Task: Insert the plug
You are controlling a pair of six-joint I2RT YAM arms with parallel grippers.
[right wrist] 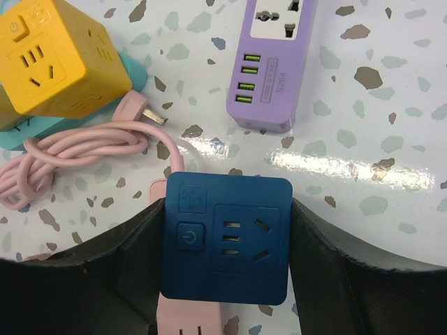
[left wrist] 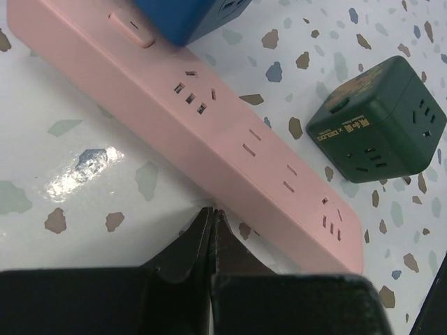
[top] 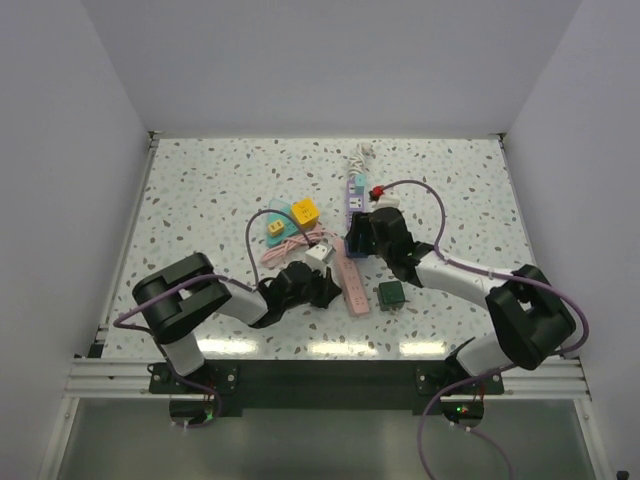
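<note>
The right pincer [right wrist: 227, 262] is clamped on a blue cube [right wrist: 230, 209], one finger flat against each side, the cube's socket face and round button turned up to the wrist camera; the cube sits over the switch end of the pink strip [left wrist: 230, 139], and whether it touches the strip or hangs just above it I cannot tell. The left pincer [left wrist: 211, 223] is closed on nothing, its two tips pressed together and meeting the near long edge of the pink strip, toward the end away from the switch. A green cube [left wrist: 377, 125] stands on the table [top: 200, 190] just beside the pink strip, on the side away from the left pincer, not touching it. Beyond the switch end of the pink strip lies a purple strip [right wrist: 269, 70], roughly in line with it; to the other side of that end a coiled pink cable [right wrist: 84, 143] lies with its plug [right wrist: 150, 115] free on the table; past the cable a yellow cube [right wrist: 56, 59] rests against a teal strip [right wrist: 14, 136].
</note>
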